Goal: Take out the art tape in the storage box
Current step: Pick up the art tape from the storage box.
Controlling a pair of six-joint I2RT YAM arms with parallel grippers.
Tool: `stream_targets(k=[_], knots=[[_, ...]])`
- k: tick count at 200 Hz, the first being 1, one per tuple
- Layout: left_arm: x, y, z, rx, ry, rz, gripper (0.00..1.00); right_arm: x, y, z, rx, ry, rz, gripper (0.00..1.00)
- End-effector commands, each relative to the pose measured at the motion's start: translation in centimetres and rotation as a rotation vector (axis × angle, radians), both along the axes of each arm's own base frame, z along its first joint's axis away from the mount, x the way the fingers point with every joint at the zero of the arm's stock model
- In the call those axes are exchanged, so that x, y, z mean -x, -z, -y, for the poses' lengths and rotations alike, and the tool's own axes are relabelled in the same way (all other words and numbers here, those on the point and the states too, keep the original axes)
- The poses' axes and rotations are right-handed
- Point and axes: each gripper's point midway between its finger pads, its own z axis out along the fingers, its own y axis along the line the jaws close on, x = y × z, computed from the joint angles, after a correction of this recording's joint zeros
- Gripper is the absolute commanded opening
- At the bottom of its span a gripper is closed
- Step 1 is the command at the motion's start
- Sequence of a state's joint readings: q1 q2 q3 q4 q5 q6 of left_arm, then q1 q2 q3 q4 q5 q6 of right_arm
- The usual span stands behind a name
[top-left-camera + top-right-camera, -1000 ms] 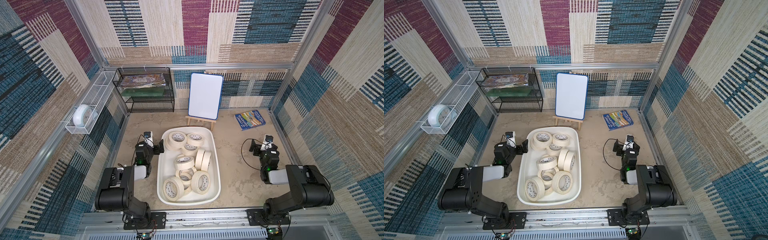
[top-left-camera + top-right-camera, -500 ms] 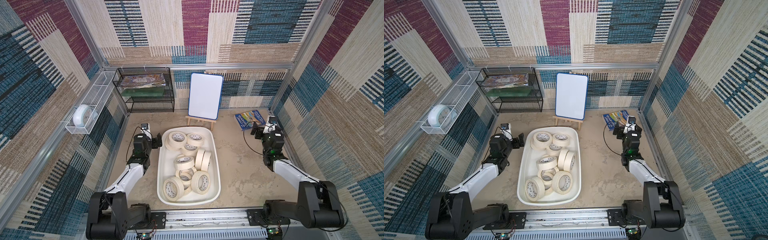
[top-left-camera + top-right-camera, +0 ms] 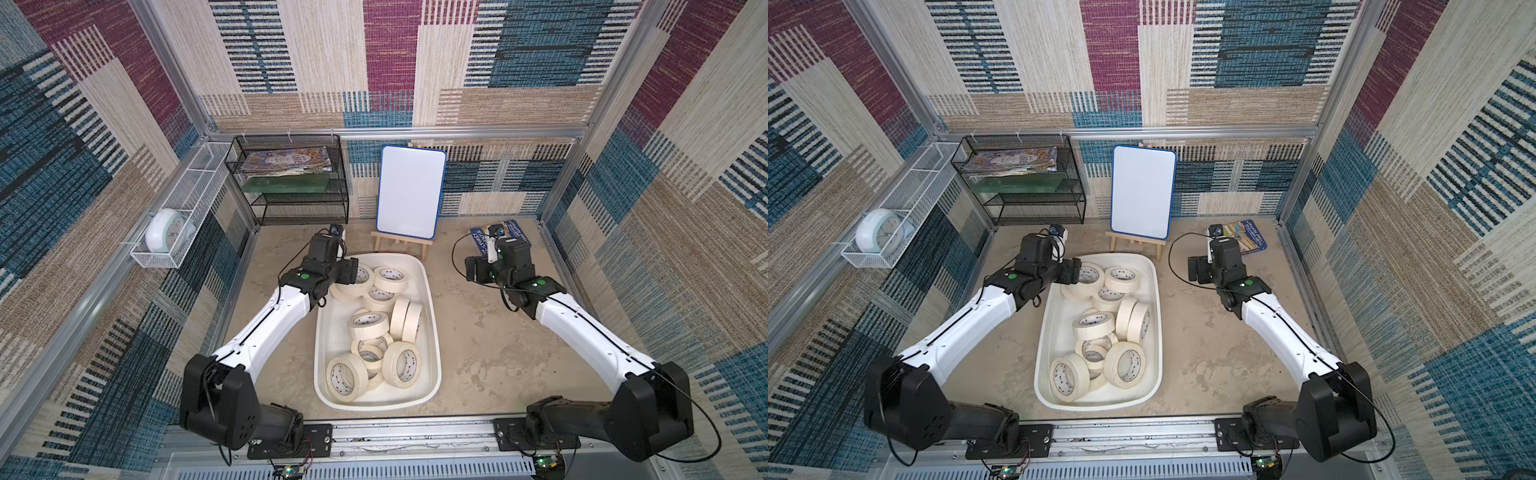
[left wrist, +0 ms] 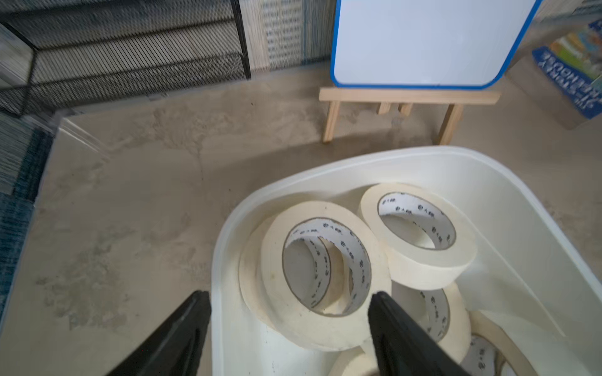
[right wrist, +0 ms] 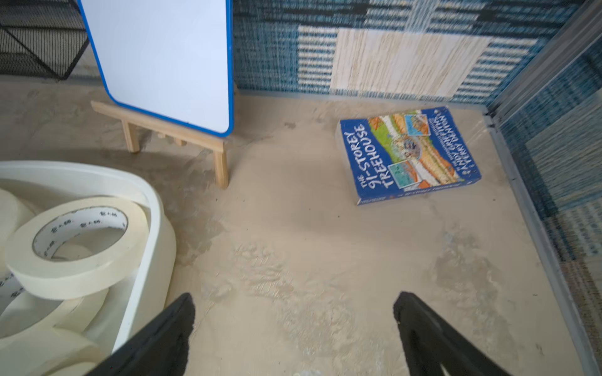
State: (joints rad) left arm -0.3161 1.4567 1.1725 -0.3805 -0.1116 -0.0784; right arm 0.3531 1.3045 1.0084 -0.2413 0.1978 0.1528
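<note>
Now left jaws (parted) straddle box point(image 4: 217, 260) rim.

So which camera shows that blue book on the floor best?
The right wrist view: the blue book lies flat, whole and close, its title readable. Both top views show it small and far off. The left wrist view catches only a blurred part.

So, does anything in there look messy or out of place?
Only mildly. The tape rolls lie jumbled in the white tub: some flat, some on edge, some leaning on others. A blue book lies askew on the floor. Nothing looks spilled or damaged.
</note>
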Motion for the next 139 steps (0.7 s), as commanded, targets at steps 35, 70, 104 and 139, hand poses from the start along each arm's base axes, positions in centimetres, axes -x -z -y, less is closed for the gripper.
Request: stream_targets(k=[35,70,104,139], knots=[[0.9,4.9,0.3,-0.024,-0.011,-0.242,0.66,3.1,2.9,-2.4,-0.031,-0.088,-0.166,0.97],[0.5,7.3,-0.2,-0.071,-0.036,-0.303,0.59,3.3,3.3,-2.6,-0.031,-0.103,-0.176,0.96],[0.4,7.7,-0.5,-0.093,-0.050,-0.307,0.38,3.4,3.6,-3.2,-0.050,-0.130,-0.184,0.91],[0.2,7.6,-0.7,-0.106,-0.061,-0.292,0.11,3.3,3.7,-4.5,-0.091,-0.173,-0.198,0.83]])
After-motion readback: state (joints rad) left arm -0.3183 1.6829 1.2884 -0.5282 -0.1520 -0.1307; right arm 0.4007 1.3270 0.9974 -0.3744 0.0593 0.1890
